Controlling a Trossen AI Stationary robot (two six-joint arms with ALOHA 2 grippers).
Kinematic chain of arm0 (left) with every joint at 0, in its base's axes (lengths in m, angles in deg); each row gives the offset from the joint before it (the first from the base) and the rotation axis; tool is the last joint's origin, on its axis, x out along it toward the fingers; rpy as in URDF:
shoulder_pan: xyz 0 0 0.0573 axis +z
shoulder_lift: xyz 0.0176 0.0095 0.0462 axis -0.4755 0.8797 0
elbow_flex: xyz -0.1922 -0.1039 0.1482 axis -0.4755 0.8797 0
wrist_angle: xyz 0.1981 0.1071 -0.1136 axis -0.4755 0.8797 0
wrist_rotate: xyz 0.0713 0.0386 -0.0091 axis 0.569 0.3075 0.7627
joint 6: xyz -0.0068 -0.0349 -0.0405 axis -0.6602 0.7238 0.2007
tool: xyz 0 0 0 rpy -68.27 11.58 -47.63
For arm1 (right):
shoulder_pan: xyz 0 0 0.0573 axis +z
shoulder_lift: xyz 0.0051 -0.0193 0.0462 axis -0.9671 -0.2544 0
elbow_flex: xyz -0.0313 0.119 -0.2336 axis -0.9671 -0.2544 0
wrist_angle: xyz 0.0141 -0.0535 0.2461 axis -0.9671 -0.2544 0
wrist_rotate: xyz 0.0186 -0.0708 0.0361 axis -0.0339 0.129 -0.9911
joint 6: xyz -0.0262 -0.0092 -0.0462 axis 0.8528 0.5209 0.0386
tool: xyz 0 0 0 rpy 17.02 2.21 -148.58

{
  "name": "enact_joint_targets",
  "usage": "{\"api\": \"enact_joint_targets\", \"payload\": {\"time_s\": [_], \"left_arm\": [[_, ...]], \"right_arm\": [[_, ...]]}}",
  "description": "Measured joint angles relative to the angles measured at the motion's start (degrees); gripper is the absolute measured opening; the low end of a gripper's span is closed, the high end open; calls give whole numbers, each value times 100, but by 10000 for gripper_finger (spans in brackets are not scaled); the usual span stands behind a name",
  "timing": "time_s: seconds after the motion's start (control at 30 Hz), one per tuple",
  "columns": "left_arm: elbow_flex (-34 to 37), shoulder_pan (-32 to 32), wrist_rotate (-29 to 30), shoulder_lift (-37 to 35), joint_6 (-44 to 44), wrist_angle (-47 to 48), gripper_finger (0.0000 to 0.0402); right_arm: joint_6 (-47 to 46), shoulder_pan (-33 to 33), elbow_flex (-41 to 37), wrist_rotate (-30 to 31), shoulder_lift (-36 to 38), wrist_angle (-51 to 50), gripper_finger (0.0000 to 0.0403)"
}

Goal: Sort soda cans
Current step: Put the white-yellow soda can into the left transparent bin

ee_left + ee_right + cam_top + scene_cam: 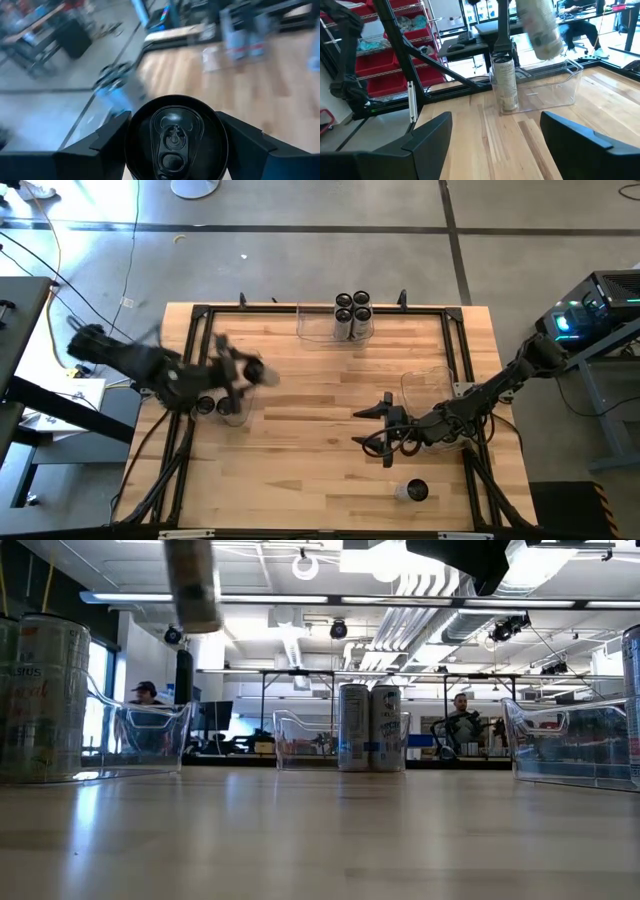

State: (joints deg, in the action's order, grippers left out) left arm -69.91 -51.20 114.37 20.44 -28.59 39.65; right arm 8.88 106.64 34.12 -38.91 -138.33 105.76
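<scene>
Above the left bin (pixel 232 416), left gripper (pixel 250 372) clamps a soda can (pixel 175 137); only the left wrist view shows fingers (pixel 107 137) tight on both sides. Low view shows it up off the table (pixel 320 470). Right of that bin, four cans (pixel 352 308) sit in the far bin (pixel 315 328). Farther right, right gripper (pixel 385 428) is spread, holding nothing; lone can (pixel 416 492) nearby.

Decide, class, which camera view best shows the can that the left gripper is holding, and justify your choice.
The left wrist view: the can is low in the middle of the picture, top towards the camera, clamped between both fingers. The high view shows it only as a blur at the left gripper. The low view catches its blurred body hanging high above the table. The right wrist view shows it blurred, above a bin.
</scene>
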Motion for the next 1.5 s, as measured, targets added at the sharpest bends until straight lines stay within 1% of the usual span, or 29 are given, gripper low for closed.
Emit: {"api": "enact_joint_targets", "payload": {"time_s": [0.13,0.2,0.3,0.43,0.57,0.6,0.7,0.73,0.8,0.83,0.9,1.0,1.17,1.27,1.33,1.5], "left_arm": [[11,606,-232,-796,175,1089,244],[148,866,-395,-1140,298,1404,244],[508,1141,-823,-1627,588,1794,244],[1268,1274,-1212,-2257,914,1761,244],[2042,1273,-1522,-2653,1169,1740,244],[2016,1296,-1657,-2654,1120,1742,244],[1932,1292,-1691,-2692,928,922,244],[1913,1303,-1673,-2696,899,905,244],[1964,1322,-1617,-2649,869,1244,244],[1987,1322,-1643,-2609,940,1377,244],[1980,1320,-1675,-2506,1228,1270,244],[2003,1318,-1650,-2307,1661,1359,244],[2346,1317,-1621,-1767,2417,1019,244],[2589,1319,-1606,-1448,2847,1030,244],[2725,1320,-1589,-1283,3023,995,244],[2811,1299,-1563,-1087,3056,817,244]], "right_arm": [[-6,0,0,0,1,0,299],[-11,0,0,0,2,2,299],[-11,0,0,2,2,3,299],[-11,0,0,2,2,9,299],[-11,0,0,3,4,52,299],[-8,0,0,8,4,53,299],[-1,-22,1,12,4,122,299],[-1,-24,0,10,4,146,299],[-5,-37,2,12,4,168,299],[9,-37,2,13,2,178,299],[34,-56,2,9,4,218,299],[57,-77,2,6,2,257,299],[77,-144,2,4,2,272,299],[77,-146,2,-1,3,263,299],[82,-146,2,-1,2,260,299],[96,-146,2,-2,2,251,299]]}}
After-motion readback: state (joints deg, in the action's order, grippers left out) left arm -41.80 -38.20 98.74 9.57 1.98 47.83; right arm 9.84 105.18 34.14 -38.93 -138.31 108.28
